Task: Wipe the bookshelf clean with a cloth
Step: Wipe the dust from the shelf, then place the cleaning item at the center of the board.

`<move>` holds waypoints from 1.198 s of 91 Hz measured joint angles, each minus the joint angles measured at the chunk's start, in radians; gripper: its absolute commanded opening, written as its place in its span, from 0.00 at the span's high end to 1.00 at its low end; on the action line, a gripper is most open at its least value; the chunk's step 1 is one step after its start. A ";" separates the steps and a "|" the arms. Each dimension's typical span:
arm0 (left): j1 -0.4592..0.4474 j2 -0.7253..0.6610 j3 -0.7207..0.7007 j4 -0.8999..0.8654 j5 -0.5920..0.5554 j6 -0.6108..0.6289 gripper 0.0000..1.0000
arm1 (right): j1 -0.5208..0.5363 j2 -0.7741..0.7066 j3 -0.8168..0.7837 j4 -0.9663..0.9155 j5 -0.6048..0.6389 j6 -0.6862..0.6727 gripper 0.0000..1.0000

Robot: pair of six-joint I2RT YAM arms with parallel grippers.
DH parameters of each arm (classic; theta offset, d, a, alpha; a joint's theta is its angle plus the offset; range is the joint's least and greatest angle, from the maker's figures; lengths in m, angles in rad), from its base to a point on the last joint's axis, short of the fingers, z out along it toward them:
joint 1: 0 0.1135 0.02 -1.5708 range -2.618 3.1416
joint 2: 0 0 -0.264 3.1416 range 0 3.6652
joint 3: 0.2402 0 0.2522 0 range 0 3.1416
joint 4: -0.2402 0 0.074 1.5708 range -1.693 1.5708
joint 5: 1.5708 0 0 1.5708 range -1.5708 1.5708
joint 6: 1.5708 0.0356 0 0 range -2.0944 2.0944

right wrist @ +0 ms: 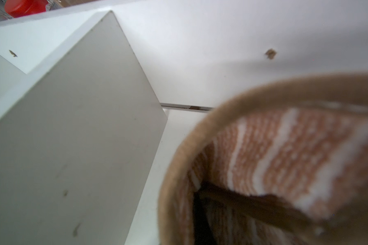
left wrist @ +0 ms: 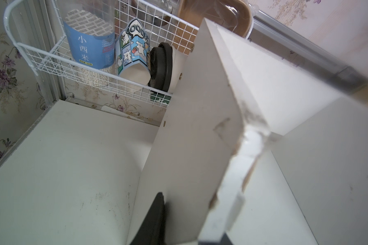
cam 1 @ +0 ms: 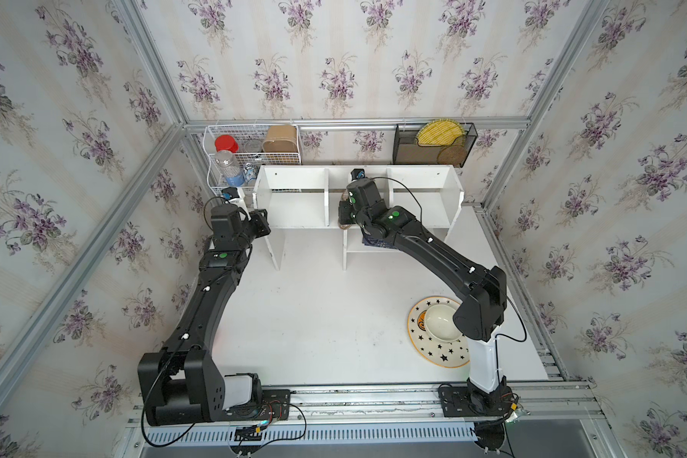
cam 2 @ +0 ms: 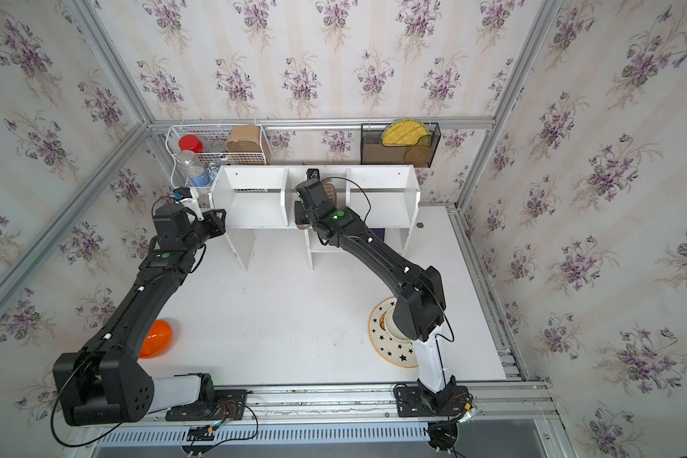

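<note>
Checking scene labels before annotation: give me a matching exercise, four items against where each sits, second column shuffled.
Items:
1. cloth
2. red-lidded jar
3. yellow woven mat
4. star-patterned plate

Places:
A. in the black mesh rack
B. on the table
C. in the bookshelf, middle compartment
D. in the white wire basket

Pairs: 1-C, 2-D, 3-A, 4-B

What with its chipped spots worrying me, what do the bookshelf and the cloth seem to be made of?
The bookshelf is probably particle board under a matte white laminate: a chipped spot bares a tan, crumbly-looking core, and the flat panels show scuffs. The cloth looks like soft woven or terry fabric, tan-orange with white stripes and a plain tan hem. Its fibre cannot be told.
</note>
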 measured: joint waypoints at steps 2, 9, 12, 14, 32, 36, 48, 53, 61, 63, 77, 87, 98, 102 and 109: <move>0.000 0.000 -0.001 0.001 0.000 0.000 1.00 | -0.001 -0.005 -0.010 0.002 0.003 0.004 1.00; 0.000 0.000 -0.002 0.002 0.000 0.000 1.00 | -0.006 -0.029 -0.047 0.008 0.021 0.013 1.00; 0.000 0.000 -0.002 0.002 0.000 0.000 1.00 | -0.011 -0.043 -0.063 0.008 0.031 0.014 1.00; 0.000 0.000 -0.002 0.002 0.000 0.000 1.00 | -0.015 -0.053 -0.074 0.009 0.037 0.016 1.00; 0.000 -0.002 -0.002 0.002 0.000 0.000 1.00 | -0.056 -0.104 -0.130 0.014 0.062 0.040 1.00; 0.000 -0.002 -0.002 0.002 0.000 0.000 1.00 | -0.051 -0.097 -0.121 0.017 0.051 0.039 1.00; 0.000 -0.002 -0.002 0.002 0.000 0.000 1.00 | -0.016 -0.051 -0.064 0.016 0.024 0.026 1.00; 0.000 -0.002 -0.002 0.002 0.000 0.000 1.00 | -0.005 -0.050 -0.058 0.010 0.019 0.020 1.00; 0.000 -0.005 -0.004 0.001 0.000 0.000 0.92 | -0.001 -0.076 -0.069 0.008 0.014 0.020 1.00; 0.000 -0.007 -0.006 0.001 0.000 0.000 0.90 | 0.000 -0.089 -0.079 0.007 0.015 0.020 1.00; -0.001 -0.030 -0.011 -0.024 -0.004 0.001 0.68 | 0.088 -0.288 -0.248 0.030 0.040 -0.024 1.00; -0.002 -0.058 -0.006 -0.067 0.005 -0.029 0.44 | 0.255 -0.494 -0.445 0.099 0.063 -0.103 1.00; -0.005 -0.127 0.031 -0.119 0.005 -0.046 0.20 | 0.374 -0.672 -0.668 0.140 0.071 -0.118 1.00; -0.005 -0.162 0.037 -0.134 -0.007 -0.052 0.19 | 0.383 -0.730 -0.760 0.147 0.082 -0.096 1.00; -0.005 -0.216 0.039 -0.161 -0.032 -0.050 0.19 | 0.393 -0.787 -0.888 0.164 0.084 -0.046 1.00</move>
